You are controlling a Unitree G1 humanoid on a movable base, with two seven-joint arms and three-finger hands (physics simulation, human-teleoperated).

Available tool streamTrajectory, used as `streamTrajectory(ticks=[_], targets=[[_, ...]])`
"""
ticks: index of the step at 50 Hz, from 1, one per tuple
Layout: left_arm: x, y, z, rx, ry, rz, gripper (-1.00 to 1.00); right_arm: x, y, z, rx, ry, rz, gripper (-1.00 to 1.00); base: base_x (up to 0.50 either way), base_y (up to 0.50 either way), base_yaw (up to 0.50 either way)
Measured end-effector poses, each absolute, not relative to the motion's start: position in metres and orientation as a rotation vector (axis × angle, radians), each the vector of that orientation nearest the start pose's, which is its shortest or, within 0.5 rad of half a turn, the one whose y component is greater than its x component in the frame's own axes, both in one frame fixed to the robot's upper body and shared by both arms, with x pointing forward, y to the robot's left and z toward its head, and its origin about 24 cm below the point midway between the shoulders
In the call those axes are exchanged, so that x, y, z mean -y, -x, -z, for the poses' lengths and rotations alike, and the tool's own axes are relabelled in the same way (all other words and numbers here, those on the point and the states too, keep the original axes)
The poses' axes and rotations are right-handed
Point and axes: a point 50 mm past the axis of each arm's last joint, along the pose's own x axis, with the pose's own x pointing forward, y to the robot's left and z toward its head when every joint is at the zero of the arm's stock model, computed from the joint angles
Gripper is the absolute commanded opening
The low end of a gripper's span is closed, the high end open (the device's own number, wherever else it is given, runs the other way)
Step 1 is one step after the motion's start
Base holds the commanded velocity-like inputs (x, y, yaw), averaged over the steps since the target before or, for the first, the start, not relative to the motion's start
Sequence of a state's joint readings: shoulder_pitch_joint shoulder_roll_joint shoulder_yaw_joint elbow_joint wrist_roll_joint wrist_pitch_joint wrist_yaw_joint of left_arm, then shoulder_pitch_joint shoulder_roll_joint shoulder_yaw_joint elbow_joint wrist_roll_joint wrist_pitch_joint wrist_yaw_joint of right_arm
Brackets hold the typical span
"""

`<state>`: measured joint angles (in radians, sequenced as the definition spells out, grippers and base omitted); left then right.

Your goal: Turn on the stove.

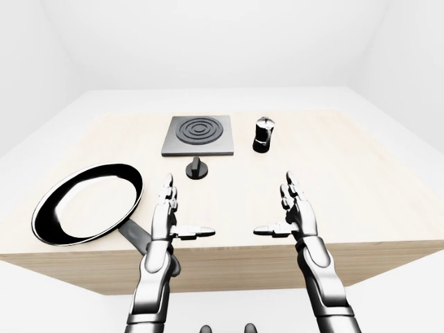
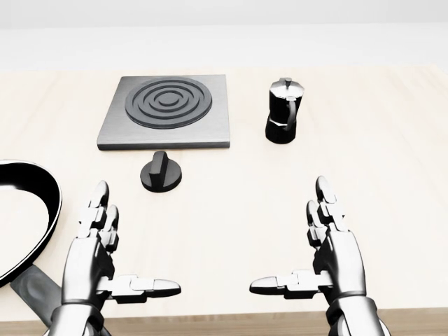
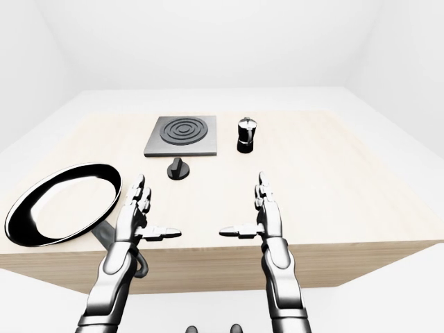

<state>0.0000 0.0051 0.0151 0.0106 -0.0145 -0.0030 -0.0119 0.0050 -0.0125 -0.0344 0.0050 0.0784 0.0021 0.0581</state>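
A dark grey square stove plate point(image 2: 168, 112) with ringed burner lies on the pale wooden table at the head view's upper left. Its black round knob point(image 2: 161, 172) sits just below the plate, ridge pointing up the view. My left hand point(image 2: 112, 252) hovers open at the lower left, fingers extended, thumb pointing inward, a short way below the knob. My right hand point(image 2: 315, 252) mirrors it at the lower right, open and holding nothing.
A black and silver moka pot point(image 2: 284, 112) stands to the right of the stove. A large black frying pan point(image 1: 89, 202) lies at the table's left, its handle reaching under my left arm. The table edge point(image 1: 236, 260) runs just below my wrists.
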Motion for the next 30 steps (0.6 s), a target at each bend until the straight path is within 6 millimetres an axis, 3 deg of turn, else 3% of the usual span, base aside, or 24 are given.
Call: streamTrajectory(ticks=[9, 30], targets=[[-0.1526, -0.2541, -0.0378, -0.01, 0.012, -0.001, 1.0, 0.1561, -0.252, -0.0396, -0.004, -0.066, -0.026, 1.0, 0.0, 0.0, 0.0], [-0.1527, -0.2545, -0.0364, -0.014, 0.014, 0.0, 1.0, 0.1548, -0.2514, -0.0389, -0.004, -0.068, -0.028, 1.0, 0.2, 0.0, 0.0]])
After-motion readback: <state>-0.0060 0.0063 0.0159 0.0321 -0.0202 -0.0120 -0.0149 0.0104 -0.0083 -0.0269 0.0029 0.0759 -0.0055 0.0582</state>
